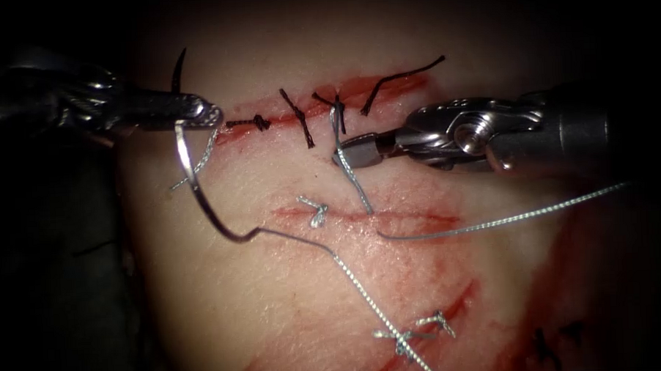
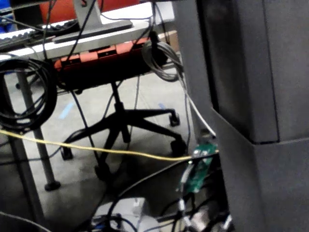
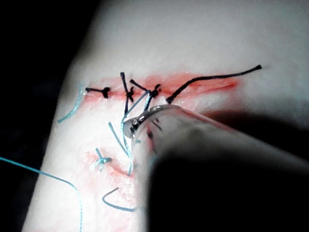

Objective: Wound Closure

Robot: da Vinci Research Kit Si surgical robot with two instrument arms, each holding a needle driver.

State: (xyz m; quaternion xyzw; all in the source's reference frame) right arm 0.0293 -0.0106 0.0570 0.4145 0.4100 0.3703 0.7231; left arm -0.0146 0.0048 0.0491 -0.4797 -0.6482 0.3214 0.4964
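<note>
The left tool [image 1: 209,115] comes in from the left, its jaws shut on the curved needle [image 1: 199,190] about a third of the way back from the tip. The needle is out of the tissue [image 1: 276,297]; its dark tip points up and its body curves down over the left side. Pale thread [image 1: 348,276] runs from the needle's tail down to the right. The right tool [image 1: 342,157] sits just below the upper cut [image 1: 356,89], jaws shut on a strand of thread [image 1: 354,181] between that cut and the middle cut [image 1: 405,218]. In the right wrist view, the right tool's tip [image 3: 140,123] lies by the thread [image 3: 118,135].
Dark stitches [image 1: 299,119] cross the upper cut, with one long dark tail [image 1: 400,79]. A pale knot [image 1: 315,212] sits on the middle cut, and more pale knots [image 1: 409,337] on a lower cut. Thread [image 1: 508,220] trails off right. Red fluid stains the cuts.
</note>
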